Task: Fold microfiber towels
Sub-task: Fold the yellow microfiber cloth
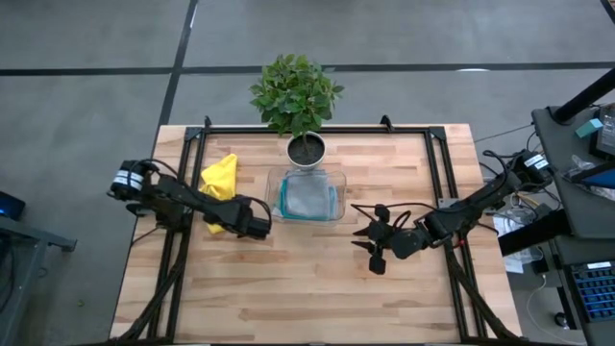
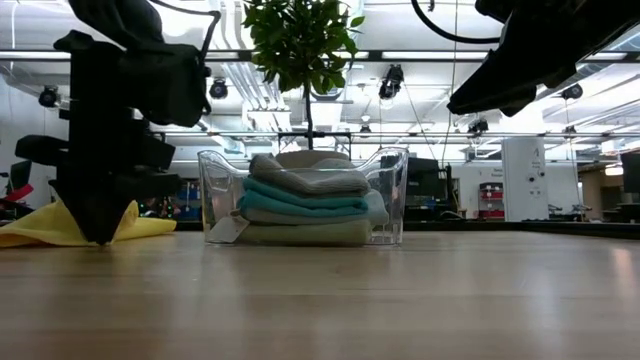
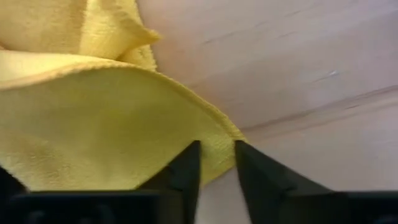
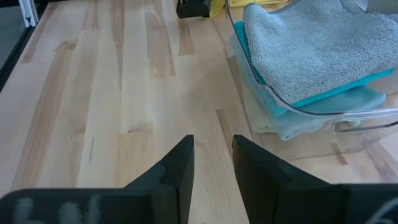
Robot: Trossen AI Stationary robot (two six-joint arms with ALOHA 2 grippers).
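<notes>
Pinching the yellow towel's edge to fold it.

My left gripper (image 3: 216, 163) looks nearly closed on the yellow towel (image 1: 220, 179); right gripper (image 4: 211, 163) waits, slightly parted, empty, beside the tray (image 1: 337, 183).

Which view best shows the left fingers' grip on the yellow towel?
The left wrist view: the fingers pinch the yellow towel's edge. The high view shows the towel crumpled beside the arm; the low view, only a sliver.

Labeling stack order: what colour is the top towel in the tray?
Grey. The top towel sits on a teal one; clearest in the right wrist view.
</notes>
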